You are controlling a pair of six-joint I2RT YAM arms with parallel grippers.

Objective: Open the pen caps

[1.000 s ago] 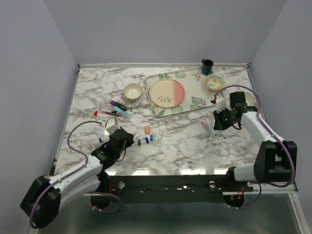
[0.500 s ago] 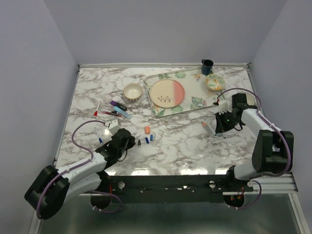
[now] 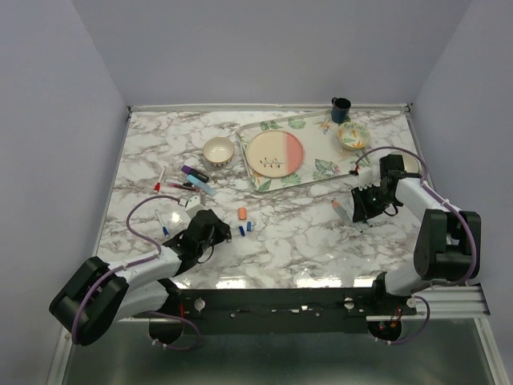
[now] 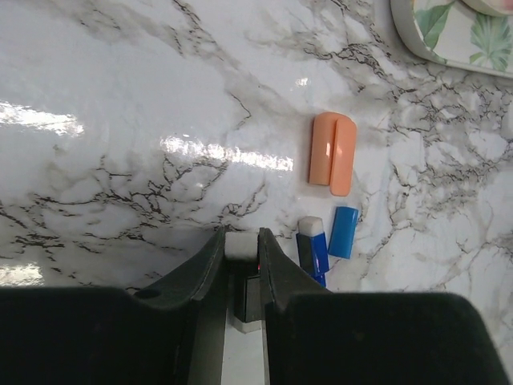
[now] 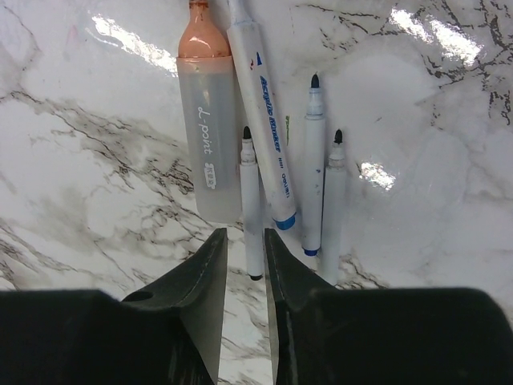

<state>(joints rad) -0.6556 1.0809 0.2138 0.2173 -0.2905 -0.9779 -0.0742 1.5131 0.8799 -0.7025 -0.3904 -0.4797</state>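
Opening over a small white-ended cap [image 4: 243, 301], the left gripper [image 4: 241, 236] sits just beside the blue caps [image 4: 345, 233].

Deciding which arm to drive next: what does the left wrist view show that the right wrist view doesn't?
Only the left wrist: an orange cap, a light blue cap and a darker blue cap lying loose, a tray corner, and the left hand opening over a small white-ended cap. Only the right wrist: five pens side by side, a thick orange-necked marker to thin pens with bare tips; the right hand sits over one thin pen's tail, grip unclear. Both: the marble table and that arm's black fingers at the bottom edge.
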